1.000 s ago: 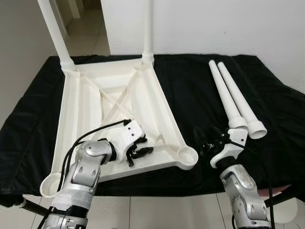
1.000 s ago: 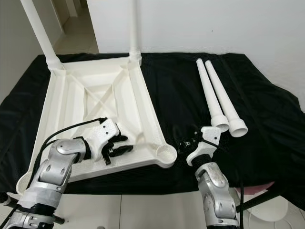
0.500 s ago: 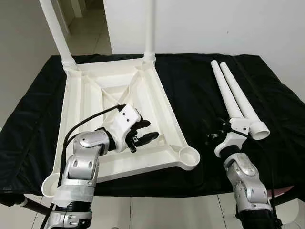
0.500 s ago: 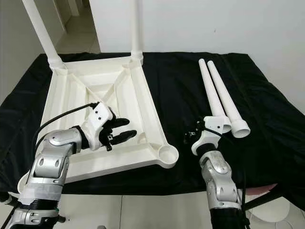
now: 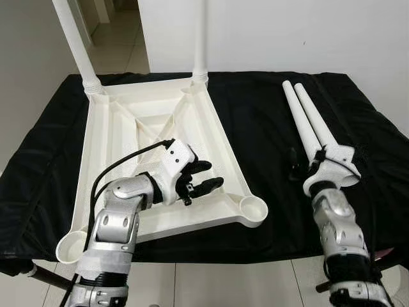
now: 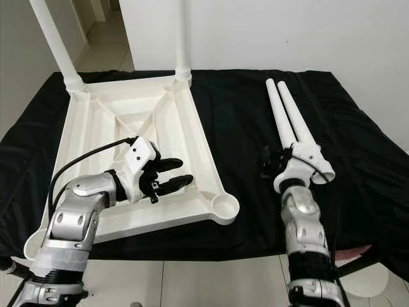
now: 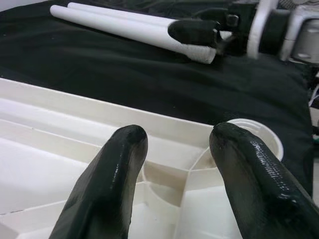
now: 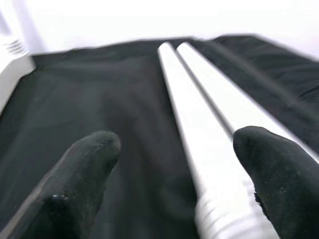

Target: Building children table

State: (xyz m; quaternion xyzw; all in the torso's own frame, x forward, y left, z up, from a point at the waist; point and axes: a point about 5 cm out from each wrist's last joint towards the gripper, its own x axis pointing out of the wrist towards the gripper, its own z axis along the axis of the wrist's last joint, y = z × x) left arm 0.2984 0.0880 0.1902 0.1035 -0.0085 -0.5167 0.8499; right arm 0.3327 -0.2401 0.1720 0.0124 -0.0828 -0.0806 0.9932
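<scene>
The white plastic tabletop (image 5: 160, 160) lies upside down at the 10 o'clock side of the black-draped surface, its ribbed underside up, with diagonal braces crossing its middle. Two white legs (image 5: 77, 45) already stand upright in its far corner sockets at 11 and 12 o'clock, while the near right socket (image 5: 251, 208) at 6 o'clock and the near left one (image 5: 69, 245) at 8 o'clock are open round cups. Two more loose legs (image 5: 307, 125) lie side by side, touching, at 2 o'clock, thin ends pointing away and flared ends nearest.
</scene>
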